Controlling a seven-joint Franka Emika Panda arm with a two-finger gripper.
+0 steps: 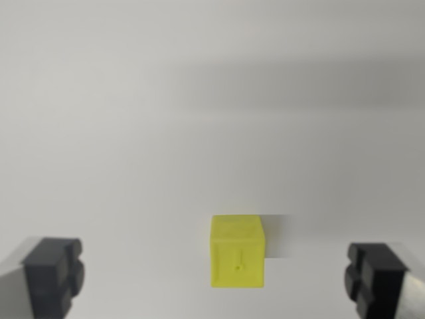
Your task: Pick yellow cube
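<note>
While the small yellow plastic cube (238,252) sits untouched on the plain white counter (133,133), the pick is only at its approach stage, with nothing gripped and nothing lifted. At the wrist view's left, near the bottom corner, one dark, blocky finger pad (53,276) of the gripper (214,278) pokes into the frame, well clear of the cube. Moving rightwards, a stretch of bare counter separates that pad from the cube, which rests flat, slightly to the right of centre and low in the view, with a small mark on its near face and a soft shadow falling off its right side. Farther right again, past another gap of bare counter, the second dark pad (375,279) shows at the bottom corner, also apart from the cube. The jaws are spread wide, the cube lying between them but a little nearer the right pad, and seemingly just ahead of the fingertips. So, judged from this view, alignment is roughly done; what seems left is to centre slightly, come down until the pads flank the cube's sides, close on it, and raise it off the counter. How high the pads hang above the surface cannot be told.
</note>
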